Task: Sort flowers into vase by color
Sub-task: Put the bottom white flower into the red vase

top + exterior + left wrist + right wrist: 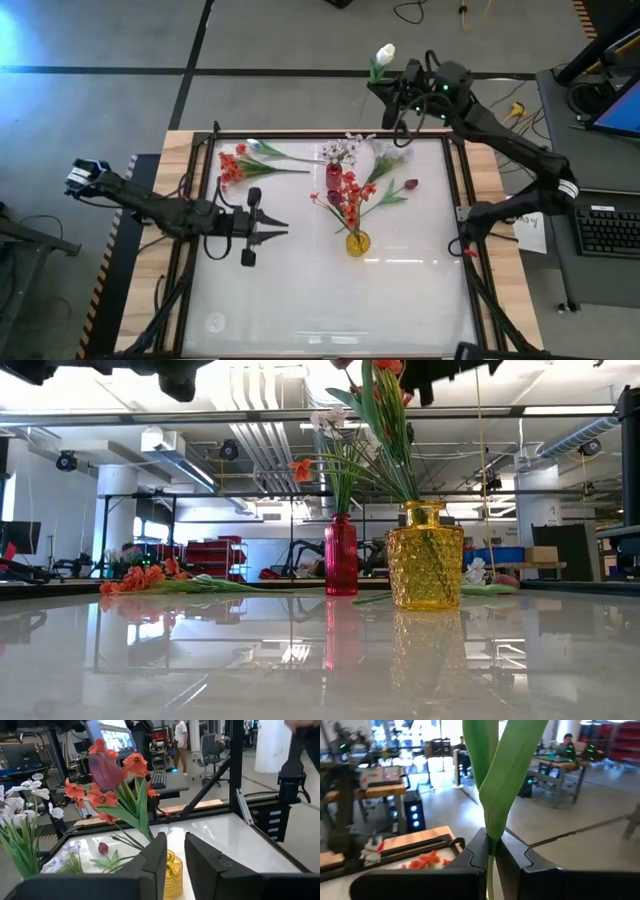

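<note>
The right hand (pixel 491 851) is closed on the green stem of a white tulip (pixel 385 53), held high beyond the far edge of the surface (pixel 330 290) near its far right corner, blossom pointing away from the surface. The left hand (pixel 281 227) hangs over the left half of the surface, fingers parted a narrow way and holding nothing. A yellow vase (pixel 357 243) near the centre carries red-orange blossoms and a dark red tulip; a red vase (pixel 341 555) behind it, toward the far edge, holds white sprays. A red-orange cluster (pixel 231 166) and a second white tulip (pixel 254 148) lie loose at the far left corner, a dark red tulip (pixel 409 185) right of the vases. Judged handling: these flowers are light, with thin, springy stems and soft, broad leaves that could slip or twist in a pinch. Grasp is best taken low on the bare stem, below the leaves, so the blossom end clears the vase mouth.
</note>
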